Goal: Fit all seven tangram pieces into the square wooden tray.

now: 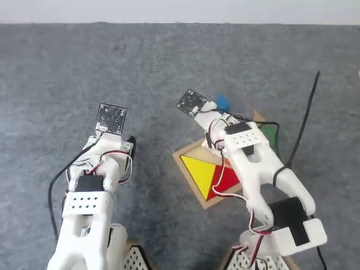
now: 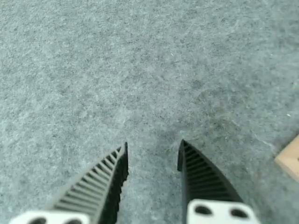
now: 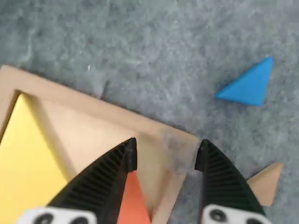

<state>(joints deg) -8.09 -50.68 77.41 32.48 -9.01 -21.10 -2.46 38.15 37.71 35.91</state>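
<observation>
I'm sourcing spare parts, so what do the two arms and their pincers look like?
The left arm and right arm have white plastic shells, black motor blocks and thin red, white and black wires. A dark square circuit board sits at each wrist. The left pincer and right pincer share black, ribbed, pointed fingers on white mounts.

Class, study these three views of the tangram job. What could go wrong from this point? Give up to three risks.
1. The open right gripper hangs over the corner rim of the wooden tray; lowering there could knock the tray askew.
2. It also looks close over the orange piece, which it might dislodge.
3. The blue triangle lies flat on the carpet, so a pinch may slip.
</observation>
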